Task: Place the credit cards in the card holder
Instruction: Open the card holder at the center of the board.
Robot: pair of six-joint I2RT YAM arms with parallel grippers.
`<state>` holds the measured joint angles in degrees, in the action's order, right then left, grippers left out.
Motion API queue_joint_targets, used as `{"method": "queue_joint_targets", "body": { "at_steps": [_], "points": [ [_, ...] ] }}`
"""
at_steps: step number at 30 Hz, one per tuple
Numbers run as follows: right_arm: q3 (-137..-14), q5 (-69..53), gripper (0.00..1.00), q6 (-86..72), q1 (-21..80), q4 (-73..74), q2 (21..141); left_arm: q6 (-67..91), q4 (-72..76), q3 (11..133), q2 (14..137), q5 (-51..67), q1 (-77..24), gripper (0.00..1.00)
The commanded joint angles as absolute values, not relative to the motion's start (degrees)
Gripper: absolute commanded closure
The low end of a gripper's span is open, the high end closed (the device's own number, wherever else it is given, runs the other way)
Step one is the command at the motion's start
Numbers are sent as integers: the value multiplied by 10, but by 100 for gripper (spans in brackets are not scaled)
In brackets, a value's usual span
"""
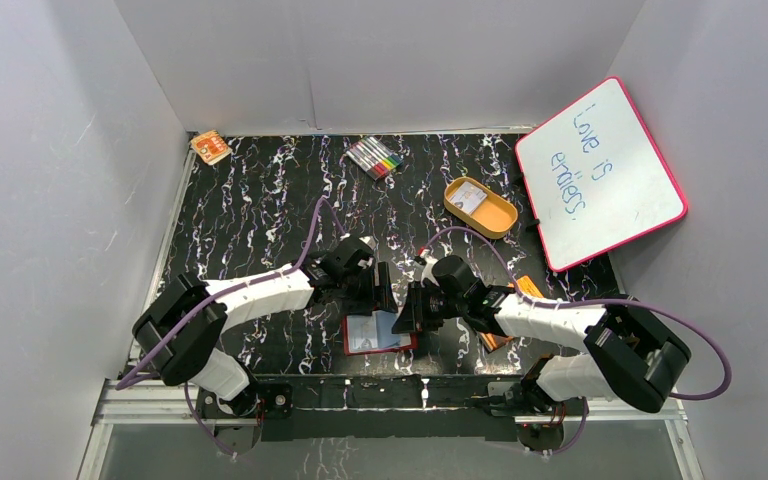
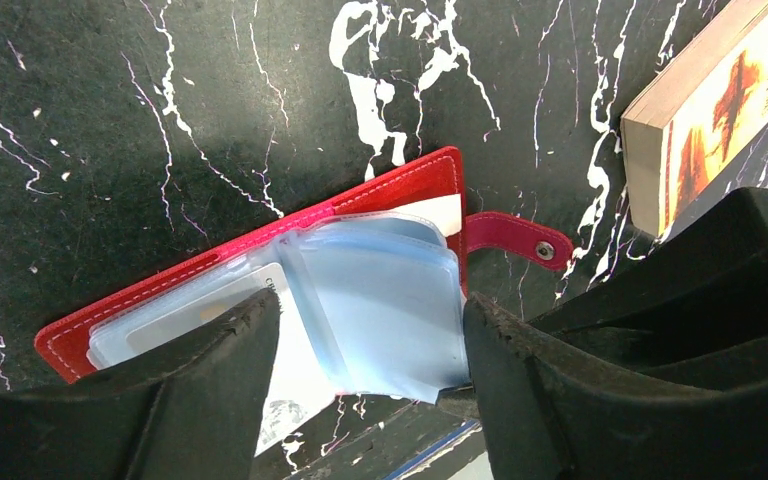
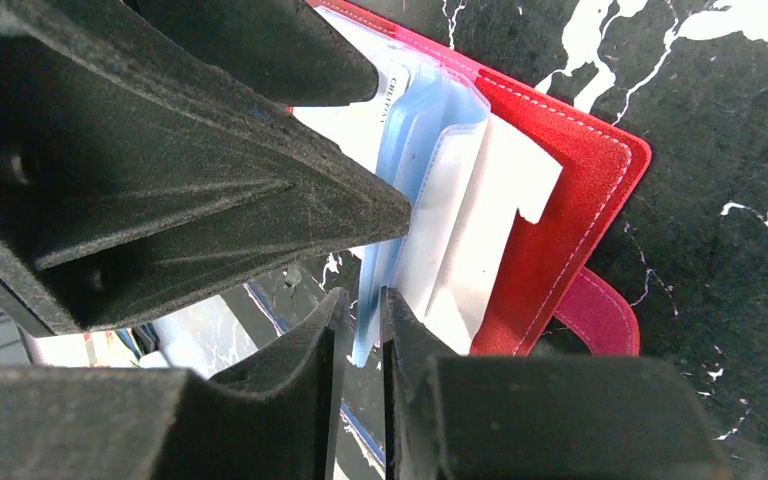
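Wallet (image 1: 375, 336) lay open between left gripper (image 1: 380, 290) and right gripper (image 1: 407, 318). In the left wrist view, the left jaws were released, straddling the sleeves (image 2: 390, 300); a card (image 2: 295, 385) stuck out at the near edge, seemingly half-seated. In the right wrist view, the right jaws stood slightly open around the sleeves' corner. Holding that pocket taut while pushing the card in squarely would probably work best.

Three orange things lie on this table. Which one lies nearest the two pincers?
The book, beside the right arm; the oval tray and the small corner packet sit far back.
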<state>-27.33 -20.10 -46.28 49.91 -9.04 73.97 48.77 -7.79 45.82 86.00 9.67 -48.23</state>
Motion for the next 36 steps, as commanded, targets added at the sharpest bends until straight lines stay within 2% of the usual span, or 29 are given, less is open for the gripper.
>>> {"method": "queue_joint_targets", "body": {
  "at_steps": [1, 9, 21, 34, 35, 36],
  "points": [
    [-291, -209, 72, -457, 502, -116, 739, 476, -88, 470, 858, 98, -485, 38],
    [-286, -217, 66, -462, 503, -131, 740, 473, -85, 459, 858, 91, -485, 57],
    [-277, -220, 67, -470, 502, -143, 732, 470, -78, 448, 858, 94, -485, 100],
    [-292, -185, 65, -483, 505, -103, 736, 471, -65, 439, 818, 106, -485, 100],
    [-294, -168, 63, -482, 505, -88, 727, 470, -66, 439, 817, 105, -486, 98],
    [-298, -150, 60, -481, 505, -71, 714, 469, -71, 441, 817, 102, -486, 88]
  ]
}}
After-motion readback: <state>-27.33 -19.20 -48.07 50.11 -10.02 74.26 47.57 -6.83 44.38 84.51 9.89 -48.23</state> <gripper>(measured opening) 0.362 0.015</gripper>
